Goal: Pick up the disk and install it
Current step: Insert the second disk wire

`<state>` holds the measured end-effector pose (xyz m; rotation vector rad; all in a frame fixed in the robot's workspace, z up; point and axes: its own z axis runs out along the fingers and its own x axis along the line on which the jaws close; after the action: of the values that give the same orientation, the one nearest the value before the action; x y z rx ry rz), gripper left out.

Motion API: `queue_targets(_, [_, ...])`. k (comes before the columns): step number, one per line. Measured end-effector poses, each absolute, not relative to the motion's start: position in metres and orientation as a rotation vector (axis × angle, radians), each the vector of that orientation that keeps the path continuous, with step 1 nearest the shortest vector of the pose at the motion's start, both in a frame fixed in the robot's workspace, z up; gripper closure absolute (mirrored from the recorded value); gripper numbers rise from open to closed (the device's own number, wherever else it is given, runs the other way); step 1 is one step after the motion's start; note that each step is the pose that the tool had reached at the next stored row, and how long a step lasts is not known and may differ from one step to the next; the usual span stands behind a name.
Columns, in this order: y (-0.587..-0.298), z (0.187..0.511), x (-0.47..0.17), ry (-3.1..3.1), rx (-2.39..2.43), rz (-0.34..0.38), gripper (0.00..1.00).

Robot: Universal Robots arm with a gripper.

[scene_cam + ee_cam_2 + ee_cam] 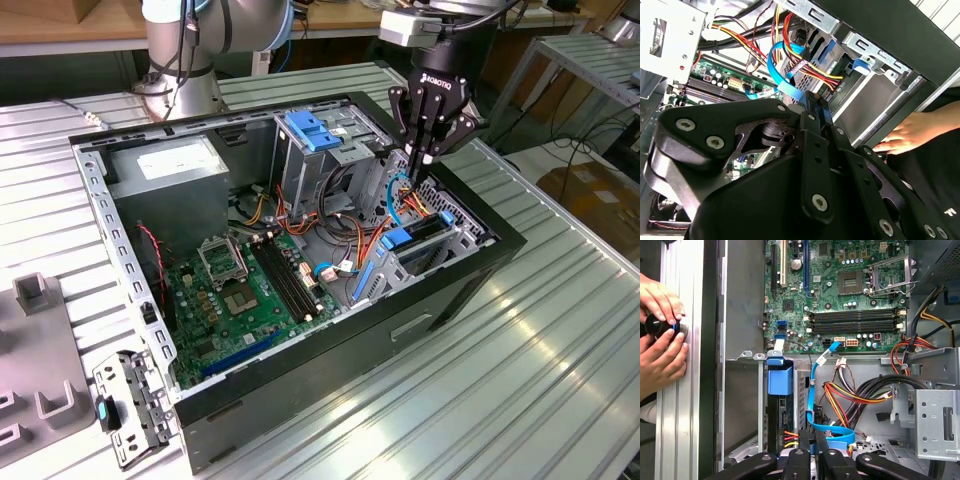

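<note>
Tool above blue cable; motherboard beyond

The arm reaches in from above, its wrist pointing straight down, with the black gripper hanging low at the exterior view's right. In both wrist views its fingers stand close together, nearly parallel. A person's two hands are cupped together, fingers curled, in the first wrist view.

Ribbed metal table carries the open computer case mid-table; a loose metal bracket lies just beside it, grey fixtures at the edge.
</note>
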<state>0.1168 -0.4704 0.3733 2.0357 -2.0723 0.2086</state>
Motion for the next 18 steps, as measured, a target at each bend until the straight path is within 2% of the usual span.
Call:
queue_targets(12, [-0.481,0.373,0.117,-2.087,2.058,0.176,0.84])
queue_targets(18, [-0.496,0.373,0.117,-2.123,2.105,0.097,0.84])
